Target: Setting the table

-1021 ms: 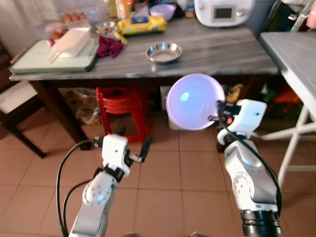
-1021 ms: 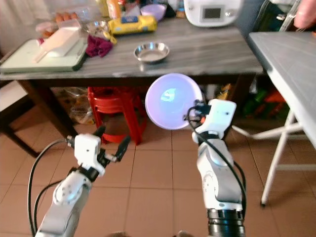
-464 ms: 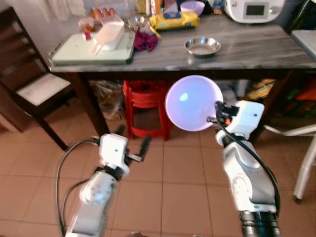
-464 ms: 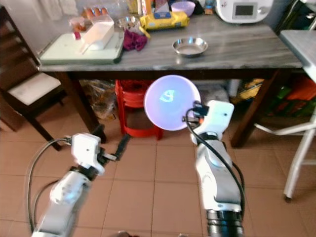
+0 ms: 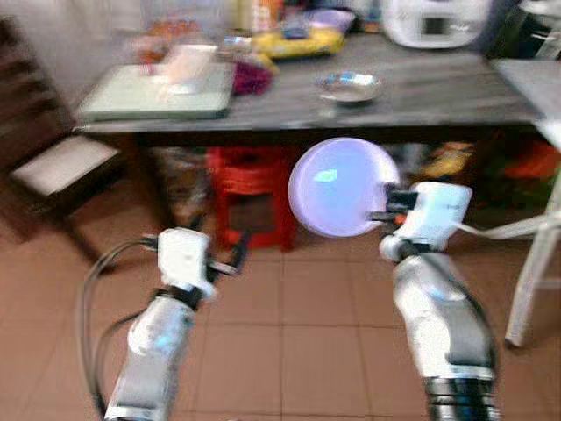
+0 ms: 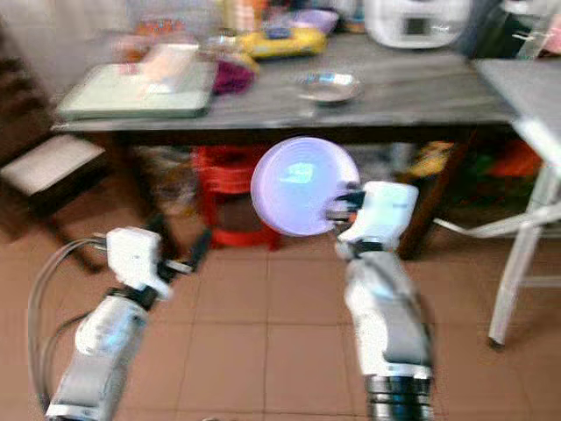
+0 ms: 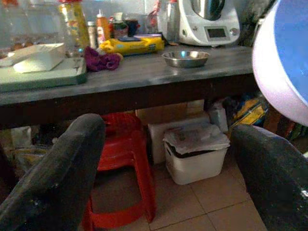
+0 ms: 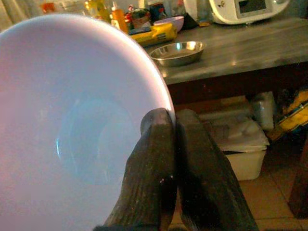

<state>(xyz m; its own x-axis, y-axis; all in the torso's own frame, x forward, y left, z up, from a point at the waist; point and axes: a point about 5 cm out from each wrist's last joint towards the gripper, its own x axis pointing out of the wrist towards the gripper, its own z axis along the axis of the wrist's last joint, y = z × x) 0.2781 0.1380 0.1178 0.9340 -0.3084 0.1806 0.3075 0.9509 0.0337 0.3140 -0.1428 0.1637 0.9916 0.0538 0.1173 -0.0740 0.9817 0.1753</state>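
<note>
A pale lilac bowl (image 5: pixel 340 186) hangs upright on its edge in front of me, above the tiled floor. My right gripper (image 5: pixel 387 203) is shut on its rim; in the right wrist view the two black fingers (image 8: pixel 159 159) pinch the rim of the bowl (image 8: pixel 72 120). My left gripper (image 5: pixel 219 241) is held low to the left, open with nothing in it, its fingers (image 7: pixel 57 173) wide apart. Ahead stands a dark grey table (image 5: pixel 429 96) carrying a small steel bowl (image 5: pixel 349 86).
On the table lie a green tray (image 5: pixel 149 92), a yellow packet (image 7: pixel 130 45), bottles and a white appliance (image 5: pixel 434 17). Under it stand a red stool (image 5: pixel 250 189) and a white bin (image 7: pixel 195 154). A chair (image 5: pixel 53 162) is at the left, a white folding table (image 5: pixel 535 83) at the right.
The whole picture has shifted and blurred, so the camera moved; the table looks slightly nearer. Both arms keep their pose and the right gripper still holds the bowl.
</note>
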